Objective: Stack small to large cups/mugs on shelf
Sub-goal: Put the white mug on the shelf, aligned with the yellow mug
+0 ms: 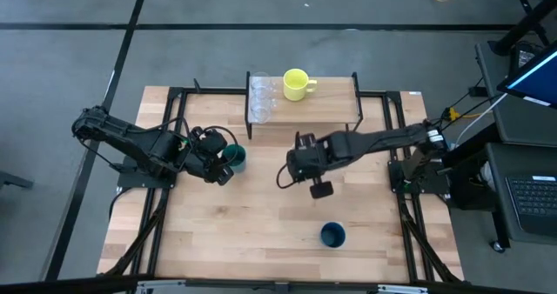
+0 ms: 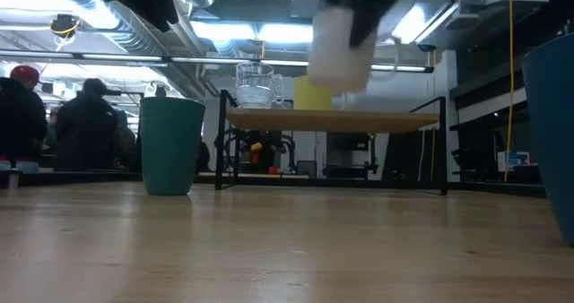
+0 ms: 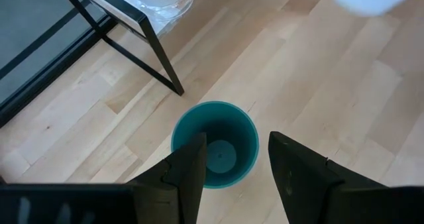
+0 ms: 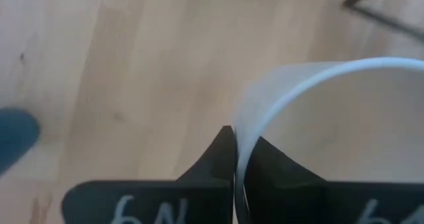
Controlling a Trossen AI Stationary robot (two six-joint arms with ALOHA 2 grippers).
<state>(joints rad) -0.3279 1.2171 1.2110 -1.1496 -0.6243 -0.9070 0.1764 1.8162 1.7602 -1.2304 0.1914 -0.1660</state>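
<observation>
Right wrist view shows the right gripper pinching the white mug's rim, lifted above the desk. Next, it likely goes on the shelf. The left gripper hangs spread over the teal cup.

3 clear cups, in a row. 1 yellow mug. 1 teal cup. 1 navy cup. 1 white mug. 1 shelf. 1 bench. 2 arms, 1 claw each: left claw, right claw.
</observation>
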